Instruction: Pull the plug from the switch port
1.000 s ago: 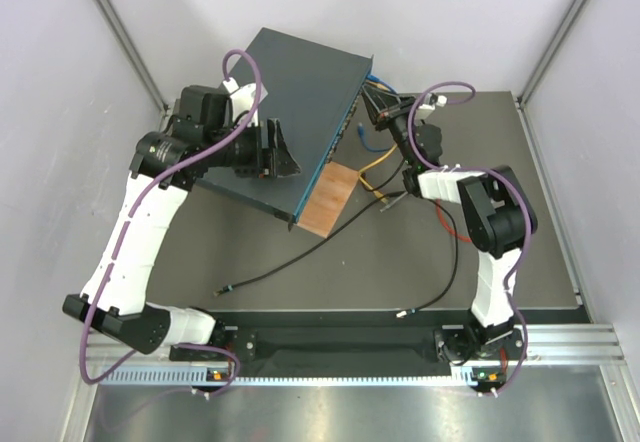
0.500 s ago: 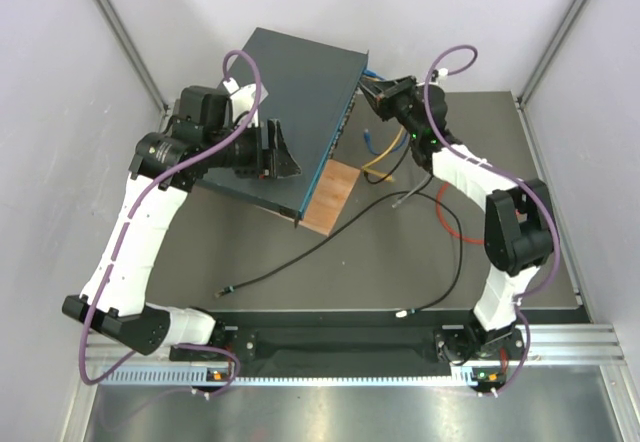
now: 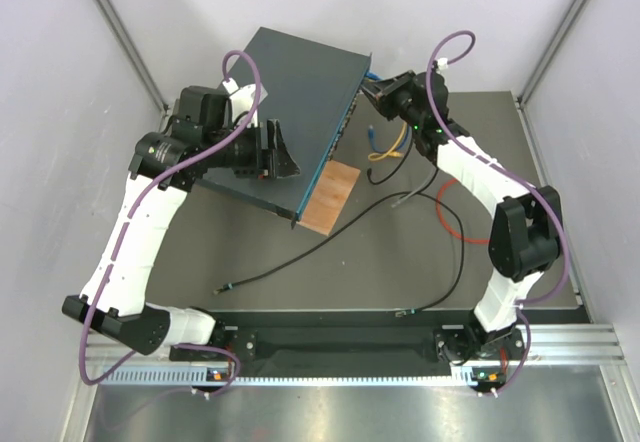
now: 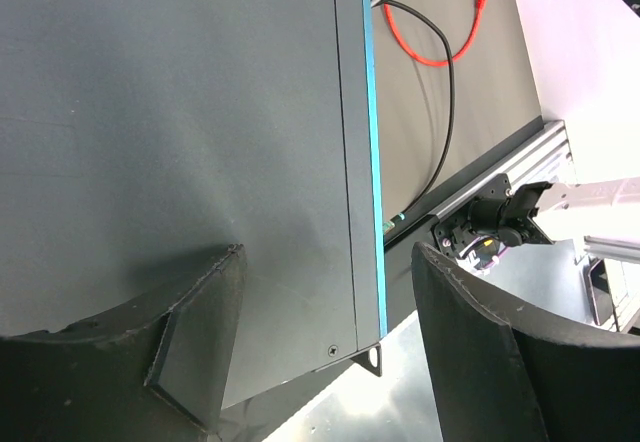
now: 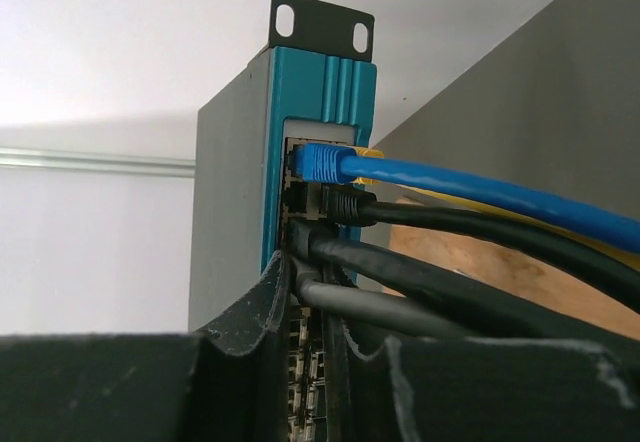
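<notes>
The switch (image 3: 300, 82) is a flat dark blue-grey box lying slantwise at the back, its socket face turned right. In the right wrist view its teal-edged face (image 5: 320, 92) holds a blue plug (image 5: 325, 162), a black plug (image 5: 345, 205) and two dark plugs below. My right gripper (image 3: 380, 90) is at the far end of that face. Its fingers (image 5: 250, 332) stand close together around the lowest dark grey plug (image 5: 312, 267); the right gripper (image 5: 318, 277) looks closed on it. My left gripper (image 3: 283, 157) is open over the switch's near end, also in the left wrist view (image 4: 328, 257).
A small brown board (image 3: 330, 197) leans at the switch's near corner. Yellow (image 3: 395, 147) and blue (image 3: 373, 137) cables hang by the sockets. A loose black cable (image 3: 290, 267) and a red cable (image 3: 450, 224) lie on the mat. White walls stand on both sides.
My right gripper has turned in place at the switch's far end. The left arm and the switch have not moved.
</notes>
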You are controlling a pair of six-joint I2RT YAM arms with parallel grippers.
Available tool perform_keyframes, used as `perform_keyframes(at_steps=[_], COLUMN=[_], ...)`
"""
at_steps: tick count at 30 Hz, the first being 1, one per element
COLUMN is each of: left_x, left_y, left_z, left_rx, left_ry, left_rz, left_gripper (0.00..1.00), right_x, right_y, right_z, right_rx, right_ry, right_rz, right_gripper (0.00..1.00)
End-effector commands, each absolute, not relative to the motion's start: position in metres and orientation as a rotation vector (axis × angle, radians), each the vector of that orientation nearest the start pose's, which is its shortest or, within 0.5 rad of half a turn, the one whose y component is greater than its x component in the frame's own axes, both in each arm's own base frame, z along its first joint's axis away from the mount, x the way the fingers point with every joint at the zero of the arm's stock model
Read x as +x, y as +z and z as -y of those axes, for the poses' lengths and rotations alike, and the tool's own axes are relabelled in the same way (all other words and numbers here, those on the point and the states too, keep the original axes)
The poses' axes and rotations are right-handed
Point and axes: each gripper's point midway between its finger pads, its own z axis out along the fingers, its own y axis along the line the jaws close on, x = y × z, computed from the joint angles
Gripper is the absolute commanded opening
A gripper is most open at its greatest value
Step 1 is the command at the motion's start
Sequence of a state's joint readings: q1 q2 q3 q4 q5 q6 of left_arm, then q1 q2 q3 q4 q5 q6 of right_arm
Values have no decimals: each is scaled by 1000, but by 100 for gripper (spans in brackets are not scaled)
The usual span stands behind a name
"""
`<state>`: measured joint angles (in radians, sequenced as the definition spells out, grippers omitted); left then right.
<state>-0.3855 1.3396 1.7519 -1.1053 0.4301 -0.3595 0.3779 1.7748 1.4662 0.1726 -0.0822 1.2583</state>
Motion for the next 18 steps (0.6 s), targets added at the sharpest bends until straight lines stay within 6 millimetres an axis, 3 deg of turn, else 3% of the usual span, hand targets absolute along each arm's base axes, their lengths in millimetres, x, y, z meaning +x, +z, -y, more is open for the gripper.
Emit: perform_keyframes(at_steps=[1, 3, 4, 7, 9, 10, 11, 13, 15, 17, 18], left_x=[253, 253, 253, 254, 254, 254, 254, 253, 253, 251, 251], left_y=[356, 357, 357, 360, 361, 362, 363, 365, 366, 367, 366], left_z=[194, 194, 194, 195, 196, 196, 197, 197, 196, 194, 194], left_rx=[290, 286, 281, 274, 269, 271, 272, 274, 273, 275, 273], left_ry=[-860, -867, -868, -876, -881, -883, -886, -888, -885, -875, -871], left_rz=[-2300, -2295, -2294, -2282, -2276, -2273, -2267, -2262, -2262, -2261, -2261], left_gripper=[72, 72, 72, 72, 72, 72, 72, 72, 72, 72, 72], right_x=[482, 481, 482, 483, 487, 484, 484, 482, 482, 478, 476], right_y=[297, 293, 306, 317, 333, 339, 346, 346, 334, 344, 329], right_z=[-267, -261, -260, -256, -256, -257, -253, -251, -251, -251, -249], right_rx=[612, 617, 606, 612, 634, 620, 713, 727, 745, 760, 791], right_ry=[1136, 1077, 1068, 1031, 1092, 1178, 1322, 1422, 1376, 1479, 1496], right_rz=[-1858, -1892, -1873, -1868, -1809, -1737, -1635, -1537, -1584, -1498, -1498], right_gripper=[0, 0, 0, 0, 0, 0, 0, 0, 0, 0, 0])
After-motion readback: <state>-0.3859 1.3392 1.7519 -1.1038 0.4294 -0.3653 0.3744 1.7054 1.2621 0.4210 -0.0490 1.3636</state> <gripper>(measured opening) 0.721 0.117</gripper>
